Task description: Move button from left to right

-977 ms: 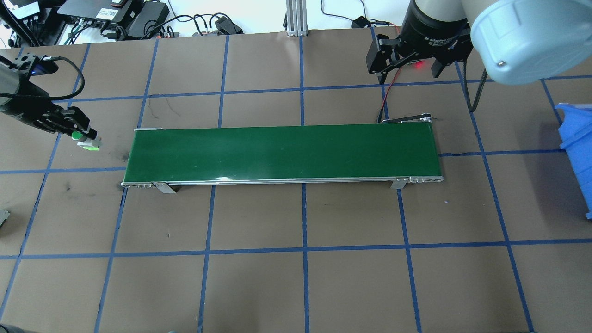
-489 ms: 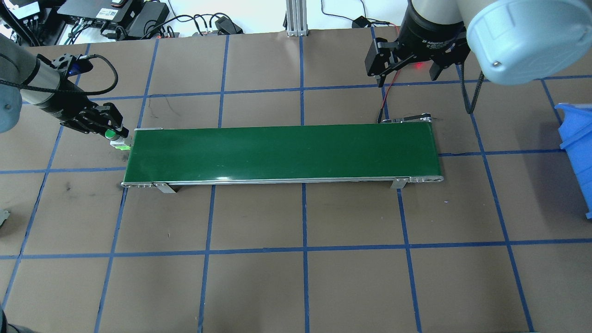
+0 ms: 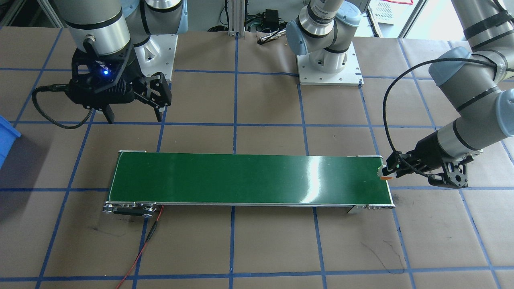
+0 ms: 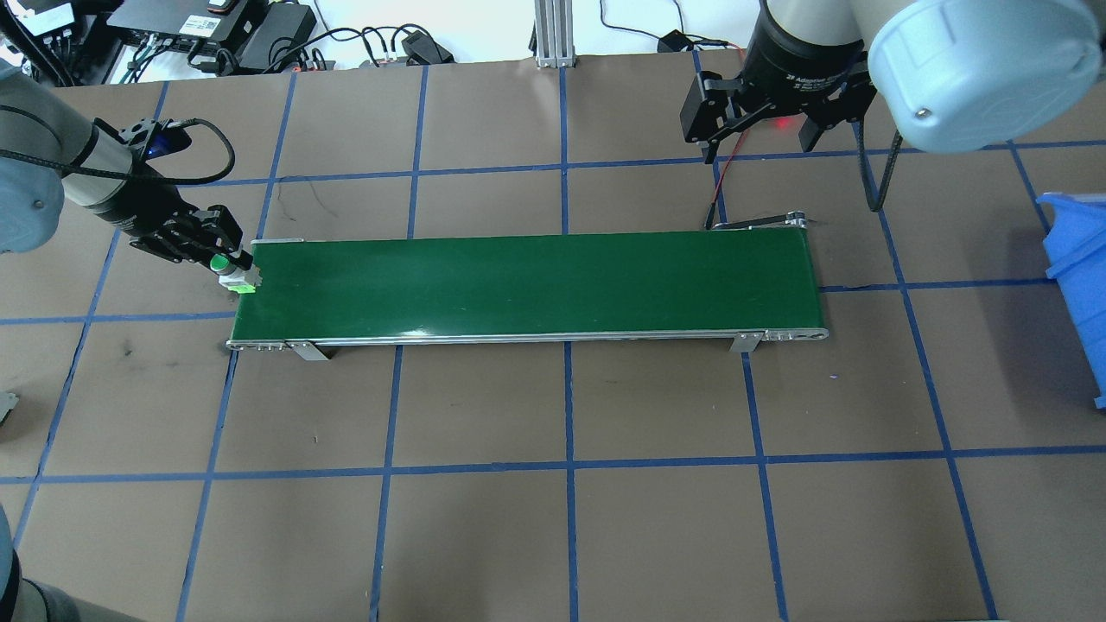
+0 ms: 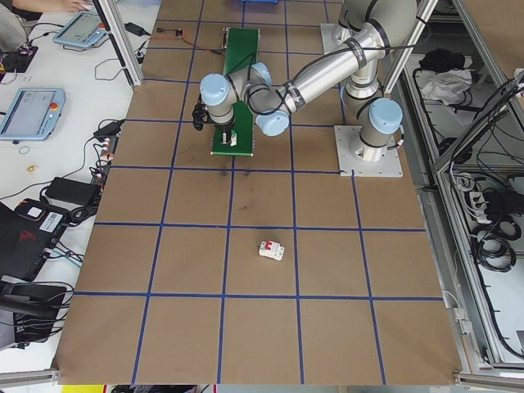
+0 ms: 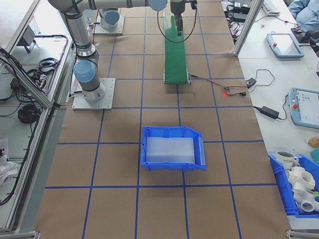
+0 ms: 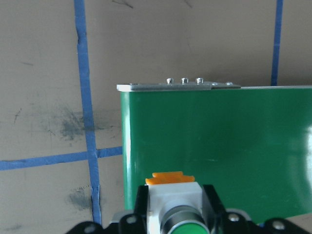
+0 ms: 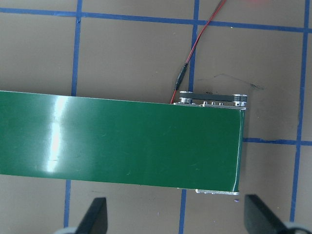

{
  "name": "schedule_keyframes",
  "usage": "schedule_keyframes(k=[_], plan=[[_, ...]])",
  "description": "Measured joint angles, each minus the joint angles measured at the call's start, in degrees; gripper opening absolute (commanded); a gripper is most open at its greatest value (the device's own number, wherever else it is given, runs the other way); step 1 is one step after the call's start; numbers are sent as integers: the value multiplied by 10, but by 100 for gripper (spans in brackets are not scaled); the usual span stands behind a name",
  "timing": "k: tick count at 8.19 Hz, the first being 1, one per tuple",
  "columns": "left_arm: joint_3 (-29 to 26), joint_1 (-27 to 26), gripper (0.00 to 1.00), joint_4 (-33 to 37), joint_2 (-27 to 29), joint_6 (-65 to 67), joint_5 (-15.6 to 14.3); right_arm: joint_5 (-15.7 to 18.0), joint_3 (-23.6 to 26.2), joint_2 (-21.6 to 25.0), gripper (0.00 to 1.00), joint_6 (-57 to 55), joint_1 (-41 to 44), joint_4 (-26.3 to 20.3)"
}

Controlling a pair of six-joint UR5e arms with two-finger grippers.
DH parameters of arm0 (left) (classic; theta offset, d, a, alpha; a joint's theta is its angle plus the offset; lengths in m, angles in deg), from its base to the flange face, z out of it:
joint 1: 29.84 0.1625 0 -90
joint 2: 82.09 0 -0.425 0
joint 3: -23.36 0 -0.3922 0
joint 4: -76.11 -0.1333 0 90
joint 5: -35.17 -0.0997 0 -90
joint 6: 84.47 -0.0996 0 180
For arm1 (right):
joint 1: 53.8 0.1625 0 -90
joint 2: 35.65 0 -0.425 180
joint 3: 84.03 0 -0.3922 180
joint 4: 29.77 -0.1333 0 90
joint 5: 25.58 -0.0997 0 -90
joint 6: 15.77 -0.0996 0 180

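The left gripper [image 4: 226, 259], clamped on the button [image 4: 232, 271], now holds it at the left end of the green belt [image 4: 527, 285], having carried it in from open tabletop [image 4: 553, 518] over the past second. In the wrist view the button's [image 7: 181, 214] green cap sits between the fingers, its orange base leading over the belt's [image 7: 219, 146] end edge; from the front the button [image 3: 384, 174] shows just at that edge, and whether it touches the belt cannot be told. That shift suggests the carry is nearly done and the release onto the belt comes next, leaving the belt to take the button rightward. The right gripper [image 4: 760, 130], fingers spread and empty, hangs above the tabletop behind the belt's right end, its camera looking down on that end. A blue bin [image 4: 1080, 276] stands at the tabletop's right edge, and a white breaker [image 5: 271, 250] lies well apart from the belt on the left side. A red wire [image 3: 140, 249] trails from the belt's motor end. Nothing sits on the belt surface itself; the raised end rail [image 7: 178, 87] is the only thing near the button's path.
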State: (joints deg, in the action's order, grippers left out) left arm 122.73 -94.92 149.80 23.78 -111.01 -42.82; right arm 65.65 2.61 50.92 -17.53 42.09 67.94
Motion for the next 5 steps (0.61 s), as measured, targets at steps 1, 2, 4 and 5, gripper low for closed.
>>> schedule_keyframes(k=[1, 2, 4, 5], plan=[[0, 0, 0, 0, 4, 1, 0, -7, 0, 2, 100, 0, -3, 2], [0, 0, 0, 0, 6, 2, 0, -16, 0, 4, 100, 3, -11, 3], [1, 0, 21, 1, 8, 4, 0, -27, -1, 7, 100, 8, -27, 6], [2, 0, 42, 1, 8, 6, 0, -28, -1, 7, 100, 8, -30, 6]])
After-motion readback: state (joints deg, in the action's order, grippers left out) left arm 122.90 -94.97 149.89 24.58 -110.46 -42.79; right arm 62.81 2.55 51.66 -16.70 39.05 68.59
